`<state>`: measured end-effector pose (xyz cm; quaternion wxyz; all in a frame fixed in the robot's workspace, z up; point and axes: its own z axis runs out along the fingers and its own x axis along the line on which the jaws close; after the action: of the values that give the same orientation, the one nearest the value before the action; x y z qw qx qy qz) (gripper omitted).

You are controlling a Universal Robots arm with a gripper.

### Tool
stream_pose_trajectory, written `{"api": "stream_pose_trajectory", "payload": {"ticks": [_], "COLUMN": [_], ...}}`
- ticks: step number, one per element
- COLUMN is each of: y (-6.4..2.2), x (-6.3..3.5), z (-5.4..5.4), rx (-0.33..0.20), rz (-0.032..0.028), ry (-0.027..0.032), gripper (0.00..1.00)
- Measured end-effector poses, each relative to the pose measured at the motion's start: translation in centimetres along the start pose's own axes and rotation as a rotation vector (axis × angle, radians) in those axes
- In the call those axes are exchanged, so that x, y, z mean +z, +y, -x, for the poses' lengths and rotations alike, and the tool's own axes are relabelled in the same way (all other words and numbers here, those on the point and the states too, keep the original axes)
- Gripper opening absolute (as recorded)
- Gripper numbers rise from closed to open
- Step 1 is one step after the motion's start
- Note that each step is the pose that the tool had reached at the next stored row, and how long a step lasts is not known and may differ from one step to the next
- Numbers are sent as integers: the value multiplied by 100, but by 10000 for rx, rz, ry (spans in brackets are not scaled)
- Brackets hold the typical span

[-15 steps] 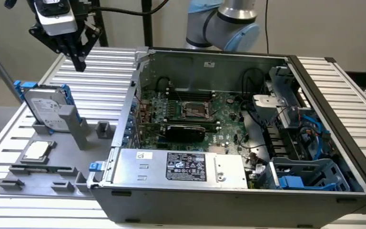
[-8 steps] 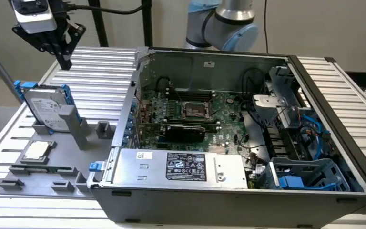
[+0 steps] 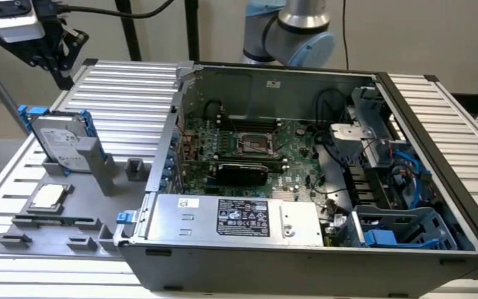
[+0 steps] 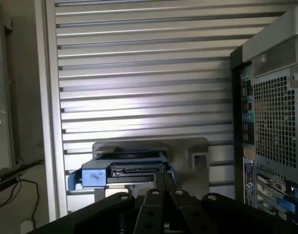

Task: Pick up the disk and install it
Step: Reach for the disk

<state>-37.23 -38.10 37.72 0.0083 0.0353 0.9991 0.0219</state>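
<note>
So basically nothing's done yet: disk [image 3: 60, 142] is sitting upright in its grey holder [image 3: 98, 165] at the exterior view's left, outside the open PC case [image 3: 305, 274]. Gripper [image 3: 56, 59] is hovering above/behind it w/ nothing in it. Clenched or released, can't tell tbh.

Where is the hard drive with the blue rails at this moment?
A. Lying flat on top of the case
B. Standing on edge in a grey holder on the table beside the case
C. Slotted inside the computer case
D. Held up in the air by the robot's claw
B: the disk stands on edge in the grey holder on the table, outside the computer case.
</note>
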Motion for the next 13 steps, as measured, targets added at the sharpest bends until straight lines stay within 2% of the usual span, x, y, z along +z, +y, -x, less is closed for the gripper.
{"api": "stream_pose_trajectory", "payload": {"ticks": [13], "y": [-8], "x": [69], "z": [-503], "rx": [-26], "rz": [-36], "ry": [156], "gripper": [0]}}
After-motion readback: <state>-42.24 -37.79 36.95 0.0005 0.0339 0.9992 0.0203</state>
